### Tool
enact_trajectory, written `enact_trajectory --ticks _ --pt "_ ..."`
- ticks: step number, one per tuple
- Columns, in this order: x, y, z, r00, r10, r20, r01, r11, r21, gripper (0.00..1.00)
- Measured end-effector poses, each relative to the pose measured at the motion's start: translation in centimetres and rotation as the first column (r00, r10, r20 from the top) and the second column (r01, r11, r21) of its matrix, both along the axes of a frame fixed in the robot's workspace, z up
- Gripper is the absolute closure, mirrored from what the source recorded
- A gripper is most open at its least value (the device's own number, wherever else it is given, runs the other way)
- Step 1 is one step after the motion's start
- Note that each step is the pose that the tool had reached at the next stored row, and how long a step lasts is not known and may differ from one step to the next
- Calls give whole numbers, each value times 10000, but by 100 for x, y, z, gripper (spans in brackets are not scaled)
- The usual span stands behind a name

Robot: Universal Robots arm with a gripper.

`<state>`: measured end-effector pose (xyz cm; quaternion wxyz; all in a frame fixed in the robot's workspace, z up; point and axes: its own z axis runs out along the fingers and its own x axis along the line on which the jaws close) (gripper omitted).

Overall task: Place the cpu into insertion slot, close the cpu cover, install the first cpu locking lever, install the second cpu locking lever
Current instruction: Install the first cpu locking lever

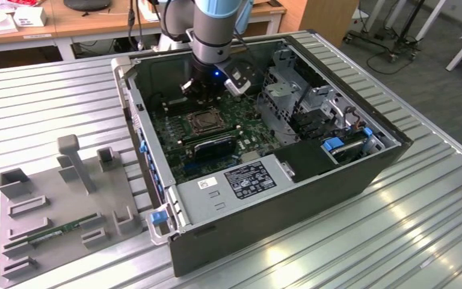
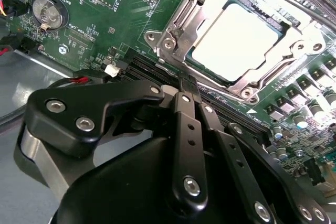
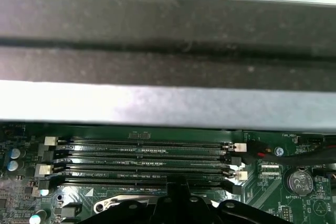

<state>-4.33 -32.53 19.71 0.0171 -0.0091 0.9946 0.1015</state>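
cpu (image 2: 233, 40) — in insertion slot (image 2: 173, 24)

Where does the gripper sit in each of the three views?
Exterior view: the gripper is inside the open computer case, beside the insertion slot.
Second wrist view: the gripper is in the foreground, fingertips at the memory slots next to the cpu.
First wrist view: the gripper is in the foreground, before the memory slots.
Shared landmark: the coin battery, in both wrist views.

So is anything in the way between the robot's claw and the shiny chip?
Nothing visible is. In the second wrist view the gripper hangs just beside the metal frame, and the chip lies bare in the frame's window. Only low memory slots lie between them.
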Motion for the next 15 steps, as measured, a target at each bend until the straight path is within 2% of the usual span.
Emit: enact_trajectory --ticks 6,15 --pt "12 3 0 10000 2 -2 -2 10000 -44 89" --pt "15 3 8 10000 2 -8 -3 9998 -193 89"
